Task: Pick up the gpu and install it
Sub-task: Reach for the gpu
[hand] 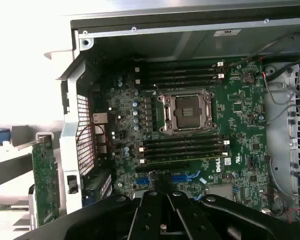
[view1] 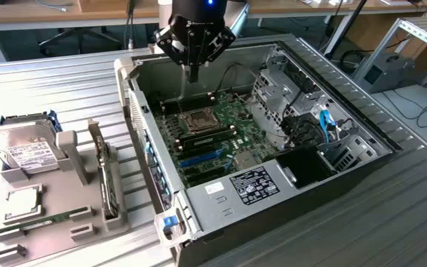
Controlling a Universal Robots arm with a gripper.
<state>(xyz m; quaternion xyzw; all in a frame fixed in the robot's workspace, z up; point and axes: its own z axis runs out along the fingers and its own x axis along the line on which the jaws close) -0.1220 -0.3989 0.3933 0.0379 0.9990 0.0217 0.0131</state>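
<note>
Steel sheet, grey and matte, forms the computer case [view1: 339, 94] lying open on a ribbed metal table [view1: 362, 222]. Its green motherboard [view1: 236, 119] shows a square silver CPU socket [view1: 197, 121] and long black slots. White lettering [hand: 221, 165] on the board looks like Dell. The power supply's black-and-white label [view1: 254, 186] is too small to read. Above the open case hangs the black gripper [view1: 193, 75], fingers pressed together, holding nothing. The gpu [view1: 108, 181], a thin dark card, stands on edge in a grey holder [view1: 65, 192] at the exterior view's left, well apart from the gripper, near a silver hard drive [view1: 20, 147] with a white label.
</note>
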